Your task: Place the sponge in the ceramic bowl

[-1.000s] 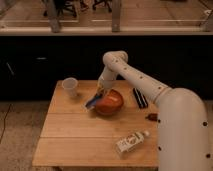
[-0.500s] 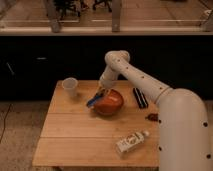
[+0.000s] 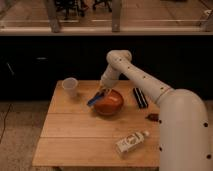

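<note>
Nearest the camera, at the front of the wooden table (image 3: pixel 75 135), a pale bottle (image 3: pixel 131 142) lies on its side. It plays no part in the task.

Mid-table stands the ceramic bowl (image 3: pixel 112 105), upright, glossy orange-red. The sponge (image 3: pixel 95 99) is at the bowl's left rim, tilted. Its upper end points toward the bowl's middle, and its lower end projects outward past the rim, over the table. It is not lying flat inside the bowl.

The gripper (image 3: pixel 104 91) is just above the left part of the bowl, at the sponge's upper end. As far as this view shows, the claw is pinched on that end (the sponge's slant suggests it is being carried rather than lying loose).

Status: pick-up and transport appear complete, since the sponge is off the table and at the bowl. Remaining: bring the sponge fully over the bowl's hollow, lower it, release it, and withdraw. Risk: released as it now hangs, the sponge could tip over the rim onto the table.

Farther back, a black ridged bar (image 3: pixel 140 97) lies right of the bowl and a white cup (image 3: pixel 70 86) stands well to its left
</note>
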Robot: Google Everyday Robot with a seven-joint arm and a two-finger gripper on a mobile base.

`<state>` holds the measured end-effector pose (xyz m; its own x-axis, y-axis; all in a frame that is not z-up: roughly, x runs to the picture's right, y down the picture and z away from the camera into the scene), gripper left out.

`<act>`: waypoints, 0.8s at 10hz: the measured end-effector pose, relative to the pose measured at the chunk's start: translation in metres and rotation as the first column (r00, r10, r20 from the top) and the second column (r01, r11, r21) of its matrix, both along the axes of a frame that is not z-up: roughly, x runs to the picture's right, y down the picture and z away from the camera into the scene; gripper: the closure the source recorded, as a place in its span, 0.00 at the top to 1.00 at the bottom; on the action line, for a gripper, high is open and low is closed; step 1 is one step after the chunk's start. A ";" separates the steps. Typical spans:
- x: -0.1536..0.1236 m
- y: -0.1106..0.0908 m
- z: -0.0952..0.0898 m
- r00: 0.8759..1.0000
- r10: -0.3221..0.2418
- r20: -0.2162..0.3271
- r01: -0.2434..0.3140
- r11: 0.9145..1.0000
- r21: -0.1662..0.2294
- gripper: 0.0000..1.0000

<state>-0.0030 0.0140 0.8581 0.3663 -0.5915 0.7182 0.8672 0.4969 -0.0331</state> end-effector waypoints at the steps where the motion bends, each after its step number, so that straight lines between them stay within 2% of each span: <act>1: 0.001 0.000 0.001 1.000 0.003 -0.001 -0.003 1.000 -0.001 0.02; 8: 0.008 -0.004 0.001 1.000 0.021 -0.007 -0.021 1.000 -0.005 0.02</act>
<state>0.0052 0.0096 0.8595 0.3840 -0.5798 0.7186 0.8562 0.5149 -0.0421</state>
